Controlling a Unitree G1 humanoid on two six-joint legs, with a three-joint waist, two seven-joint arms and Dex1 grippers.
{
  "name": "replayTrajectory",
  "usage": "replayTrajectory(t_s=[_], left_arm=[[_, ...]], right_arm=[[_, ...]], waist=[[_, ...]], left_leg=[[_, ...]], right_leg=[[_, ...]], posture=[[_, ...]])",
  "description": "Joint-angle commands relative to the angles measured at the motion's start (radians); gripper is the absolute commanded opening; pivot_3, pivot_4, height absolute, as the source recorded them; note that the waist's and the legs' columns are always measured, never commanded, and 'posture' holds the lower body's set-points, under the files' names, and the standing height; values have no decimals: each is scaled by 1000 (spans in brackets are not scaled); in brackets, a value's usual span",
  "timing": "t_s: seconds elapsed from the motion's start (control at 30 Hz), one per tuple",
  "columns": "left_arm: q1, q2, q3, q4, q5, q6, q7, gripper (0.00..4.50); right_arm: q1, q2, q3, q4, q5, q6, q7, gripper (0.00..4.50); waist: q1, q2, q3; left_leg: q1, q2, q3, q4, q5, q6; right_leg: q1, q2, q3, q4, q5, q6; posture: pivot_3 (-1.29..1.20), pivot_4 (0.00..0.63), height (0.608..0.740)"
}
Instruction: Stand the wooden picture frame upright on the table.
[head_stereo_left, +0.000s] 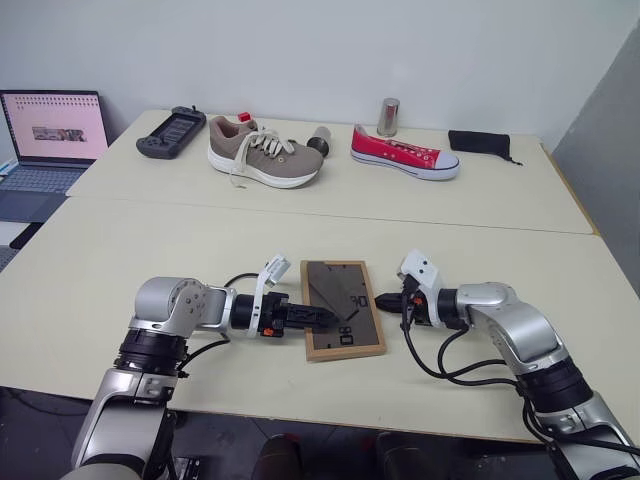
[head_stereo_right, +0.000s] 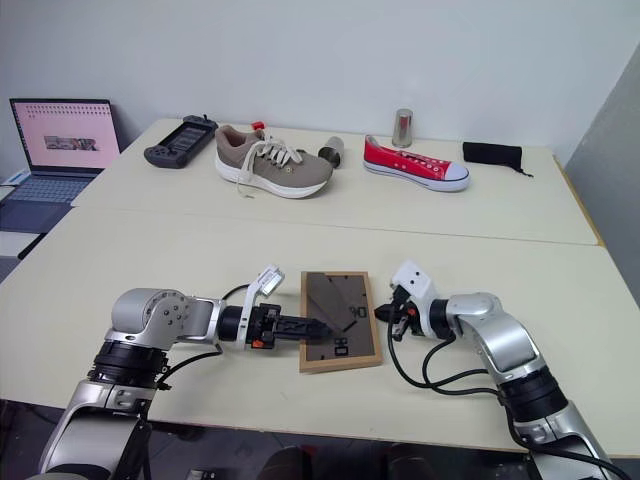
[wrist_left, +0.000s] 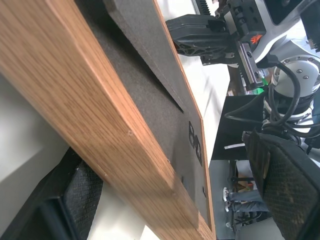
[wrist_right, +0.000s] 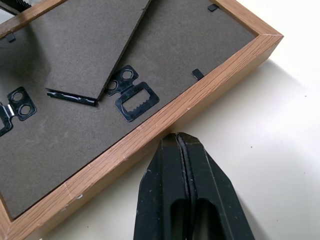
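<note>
Left eye view gives you the wooden picture frame lying flat, back panel up, close to the near edge of the counter, roughly midway along that edge. Your left gripper comes in from the frame's left side with its fingers spread wide; in the left wrist view one black finger sits below the frame's wooden edge and the other stands above the back panel, so the frame's edge lies between them, but you cannot tell whether either finger presses on it. Your right gripper is clenched, its two fingers pressed together with nothing between them, its tip at the frame's right side rail; whether it touches the wood or sits just beside it you cannot tell.

The right wrist view shows you the dark back panel with its easel stand slightly lifted and a black sawtooth hanger beside it. No writing on the frame's back can be read.

Along the counter's far edge you have a grey-brown sneaker and a red sneaker.
</note>
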Motion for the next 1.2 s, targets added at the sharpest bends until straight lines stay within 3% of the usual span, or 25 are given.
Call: replayTrajectory(t_s=[0.03,0.37,0.6,1.0,1.1,1.2], left_arm=[[29,18,-54,-26,15,-6,-9,4304],[31,24,-51,-25,23,-33,-15,2339],[18,53,-36,-36,14,-42,-37,1348],[-139,61,184,8,-27,-71,42,1295],[-166,80,233,-20,-42,-81,49,1295],[-161,91,222,-25,-31,-87,38,1295]], right_arm=[[-19,8,-11,-50,25,2,0,0],[-15,9,-15,-53,28,7,-4,0],[-21,2,-29,-30,31,2,-9,0],[-71,-150,-145,64,73,-59,80,0],[-142,-197,-224,-18,266,90,223,521],[-217,-191,-225,-45,355,172,262,1307]], waist=[[-1,0,0],[-5,0,0],[-4,0,1],[-7,0,3],[-8,1,7],[-15,3,9]], left_leg=[[0,0,0,0,0,0],[0,0,0,-1,0,0],[0,0,-1,0,0,0],[-1,0,-2,-1,0,0],[-2,-1,-2,-1,0,0],[-3,0,-2,-1,0,0]], right_leg=[[0,0,0,0,0,0],[0,0,0,0,-1,-1],[0,0,-1,0,-1,0],[-1,0,-1,0,-2,-1],[-2,0,-1,-1,-2,-1],[-3,0,-1,0,-2,-1]], posture=[[0,150,740],[0,150,740],[0,150,740],[0,150,740],[0,150,740],[0,150,740]])
